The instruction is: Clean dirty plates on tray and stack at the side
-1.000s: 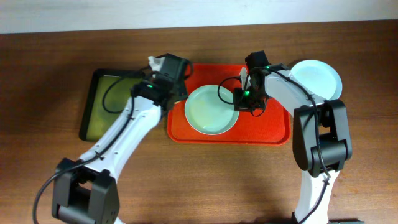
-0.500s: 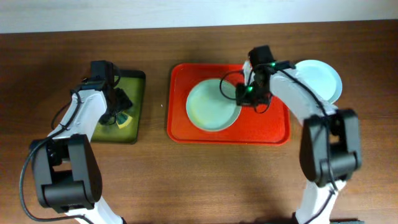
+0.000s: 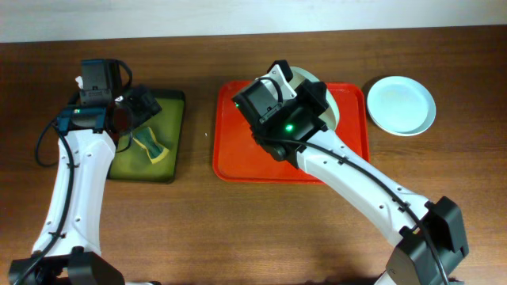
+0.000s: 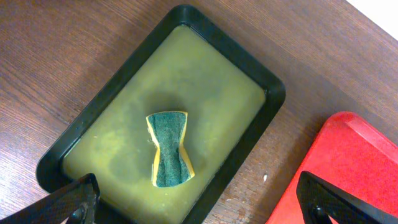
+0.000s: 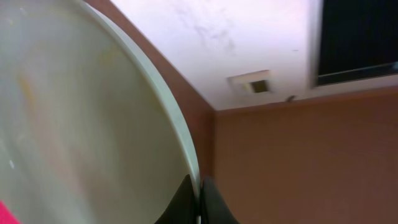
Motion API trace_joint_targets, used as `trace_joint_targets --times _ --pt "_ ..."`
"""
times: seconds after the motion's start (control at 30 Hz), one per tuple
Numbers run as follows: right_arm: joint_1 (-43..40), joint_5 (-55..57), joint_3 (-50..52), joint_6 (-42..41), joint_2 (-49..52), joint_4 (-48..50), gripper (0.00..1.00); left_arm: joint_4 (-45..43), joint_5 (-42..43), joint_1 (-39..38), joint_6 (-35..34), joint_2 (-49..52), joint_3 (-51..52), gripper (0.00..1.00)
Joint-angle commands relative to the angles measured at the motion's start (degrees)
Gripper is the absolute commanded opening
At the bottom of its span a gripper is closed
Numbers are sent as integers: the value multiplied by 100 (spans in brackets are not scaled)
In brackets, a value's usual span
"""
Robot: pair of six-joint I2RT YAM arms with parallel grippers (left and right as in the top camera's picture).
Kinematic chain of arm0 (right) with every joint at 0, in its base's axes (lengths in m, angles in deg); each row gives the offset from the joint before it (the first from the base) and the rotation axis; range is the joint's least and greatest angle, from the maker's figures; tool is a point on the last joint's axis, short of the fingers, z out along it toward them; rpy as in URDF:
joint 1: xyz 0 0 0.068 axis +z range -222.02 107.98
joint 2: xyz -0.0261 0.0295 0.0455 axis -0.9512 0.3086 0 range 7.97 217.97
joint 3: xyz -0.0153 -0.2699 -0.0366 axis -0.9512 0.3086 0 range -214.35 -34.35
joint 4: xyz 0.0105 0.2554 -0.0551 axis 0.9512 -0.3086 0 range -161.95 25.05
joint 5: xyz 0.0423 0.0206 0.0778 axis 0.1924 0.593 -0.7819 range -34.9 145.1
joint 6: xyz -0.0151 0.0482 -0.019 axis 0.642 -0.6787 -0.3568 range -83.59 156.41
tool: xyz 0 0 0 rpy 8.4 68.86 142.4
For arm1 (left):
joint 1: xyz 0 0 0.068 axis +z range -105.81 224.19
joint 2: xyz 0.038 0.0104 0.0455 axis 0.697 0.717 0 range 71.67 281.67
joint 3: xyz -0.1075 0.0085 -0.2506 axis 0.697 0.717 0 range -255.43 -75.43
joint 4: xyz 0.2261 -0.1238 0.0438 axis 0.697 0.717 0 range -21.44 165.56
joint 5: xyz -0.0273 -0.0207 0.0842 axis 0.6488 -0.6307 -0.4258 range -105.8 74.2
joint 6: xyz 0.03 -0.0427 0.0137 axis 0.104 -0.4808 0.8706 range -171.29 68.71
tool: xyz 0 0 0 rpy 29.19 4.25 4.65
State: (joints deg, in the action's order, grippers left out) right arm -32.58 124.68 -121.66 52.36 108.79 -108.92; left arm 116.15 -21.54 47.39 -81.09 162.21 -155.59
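Above the red tray (image 3: 238, 162), right fingers (image 5: 185, 198) pinched on the rim of one pale plate (image 5: 81, 124), held steeply tilted with faint yellow smears showing; second plate (image 3: 402, 105) flat on the counter (image 3: 238, 229) to the right of the tray, apart from it. Left fingers (image 4: 71, 199) spread wide and empty over the black tray (image 4: 273, 93), where the sponge (image 4: 169, 149) lies untouched. Risk, as judged: the edge-only pinch may let the plate pivot or slip as it is carried, dropping it onto the tray.
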Motion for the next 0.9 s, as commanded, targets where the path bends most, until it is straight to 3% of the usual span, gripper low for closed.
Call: trace_joint_targets --times 0.0,0.1,0.17,0.2,0.27,0.33,0.4,0.43,0.5,0.53,0.67,0.73,0.87 --pt "68 918 -90 546 -103 136 4 9 39 24 11 -15 -57 99" --pt "68 1303 -90 785 -103 138 4 9 39 24 11 -15 -57 100" --pt "68 1141 -87 514 -103 136 4 9 39 24 11 -15 -57 99" --pt "55 632 -87 162 -103 125 4 9 39 24 11 -15 -57 99" --pt "-133 -1937 -72 -365 -76 -136 4 9 39 24 11 -15 -57 99" --pt "-671 -2503 -72 -776 -15 -269 4 9 39 24 11 -15 -57 99" --pt "-1821 -3198 -72 -2179 -17 -507 4 9 39 24 11 -15 -57 99" --pt "-2468 -4197 -72 -2483 -17 -723 4 9 39 24 11 -15 -57 99" --pt "-4159 -7324 -70 -2549 -4 -879 4 9 39 24 11 -15 -57 99" --pt "-4817 -8081 -70 -2549 -4 -901 4 9 39 24 11 -15 -57 100" --pt "-6647 -8288 254 -2553 -4 -431 4 9 39 24 11 -15 -57 99" --pt "-6979 -7624 708 -3359 -4 356 4 9 39 24 11 -15 -57 99" --pt "-7016 -7366 1499 -3515 15 1858 4 9 39 24 11 -15 -57 99"
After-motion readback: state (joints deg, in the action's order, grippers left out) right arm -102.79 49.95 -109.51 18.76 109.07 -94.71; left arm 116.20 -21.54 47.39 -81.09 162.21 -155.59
